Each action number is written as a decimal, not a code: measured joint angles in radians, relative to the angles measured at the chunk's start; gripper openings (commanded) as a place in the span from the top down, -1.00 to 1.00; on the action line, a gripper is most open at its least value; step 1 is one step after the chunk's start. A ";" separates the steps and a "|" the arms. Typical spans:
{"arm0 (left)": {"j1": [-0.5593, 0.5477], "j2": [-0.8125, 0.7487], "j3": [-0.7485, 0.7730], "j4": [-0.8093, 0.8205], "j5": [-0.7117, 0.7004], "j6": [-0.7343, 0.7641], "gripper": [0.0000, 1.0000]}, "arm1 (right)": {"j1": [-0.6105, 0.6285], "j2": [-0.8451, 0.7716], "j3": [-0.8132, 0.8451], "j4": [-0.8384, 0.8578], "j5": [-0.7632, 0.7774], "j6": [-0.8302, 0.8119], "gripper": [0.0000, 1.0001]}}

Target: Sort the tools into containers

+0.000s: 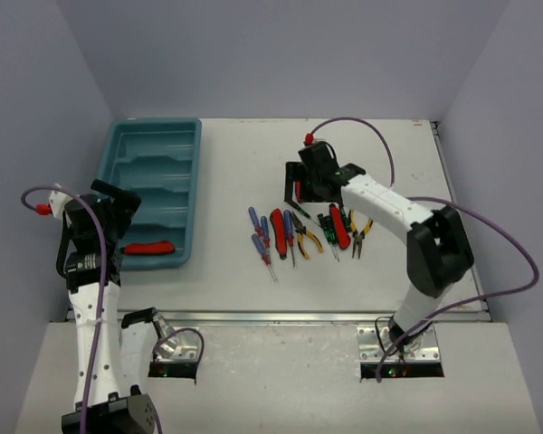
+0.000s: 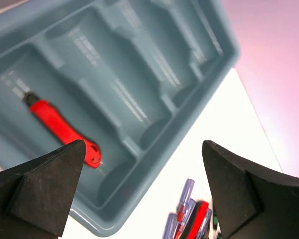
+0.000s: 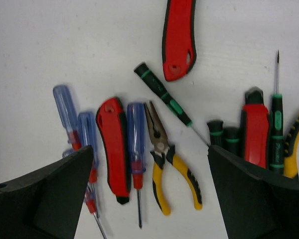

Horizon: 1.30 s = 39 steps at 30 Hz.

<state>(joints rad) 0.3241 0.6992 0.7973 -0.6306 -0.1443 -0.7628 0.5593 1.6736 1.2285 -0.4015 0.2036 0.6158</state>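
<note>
The teal tray (image 1: 195, 172) with four long compartments lies at the far left. One red-handled tool (image 1: 149, 247) lies in its nearest compartment; it also shows in the left wrist view (image 2: 62, 128). My left gripper (image 1: 119, 204) is open and empty above the tray's near end (image 2: 144, 191). The other tools lie on the table centre: blue screwdrivers (image 1: 258, 237), red-handled tools (image 1: 278, 232), yellow pliers (image 1: 308, 239), green-and-black screwdrivers (image 1: 328, 226). My right gripper (image 1: 295, 193) is open and empty above them (image 3: 149, 189), over the lone red tool (image 3: 114, 144) behind the rest.
A second red-handled tool (image 3: 179, 40) lies apart at the top of the right wrist view. Another red tool (image 3: 254, 132), green screwdrivers (image 3: 275, 124) and second pliers (image 1: 358, 231) lie to the right. Purple cables (image 1: 371, 136) loop over the table. Walls enclose the table.
</note>
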 measured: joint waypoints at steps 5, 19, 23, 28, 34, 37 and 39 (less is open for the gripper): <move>0.000 -0.059 0.007 0.042 0.113 0.126 -1.00 | -0.058 0.286 0.272 -0.100 0.010 0.007 -0.57; -0.075 -0.083 -0.025 0.073 0.183 0.276 -1.00 | -0.119 0.774 0.792 -0.255 -0.002 -0.095 0.61; -0.075 -0.058 -0.025 0.081 0.207 0.284 -1.00 | -0.120 0.757 0.761 -0.239 -0.002 -0.098 0.91; -0.084 0.040 -0.020 0.107 0.322 0.273 -1.00 | -0.123 0.706 0.700 -0.222 -0.005 -0.143 1.00; -0.281 0.215 -0.041 0.299 0.469 0.159 -1.00 | -0.118 0.461 0.558 -0.127 -0.075 -0.251 1.00; -0.411 0.271 -0.098 0.537 0.579 0.042 -1.00 | -0.093 0.208 0.368 0.001 -0.151 -0.319 1.00; -0.471 0.299 -0.124 0.670 0.621 -0.031 -1.00 | -0.058 0.049 0.253 0.070 -0.206 -0.355 1.00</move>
<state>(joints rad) -0.1468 0.9978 0.6736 0.0390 0.4769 -0.7936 0.5015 1.7227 1.4812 -0.3319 -0.0020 0.2609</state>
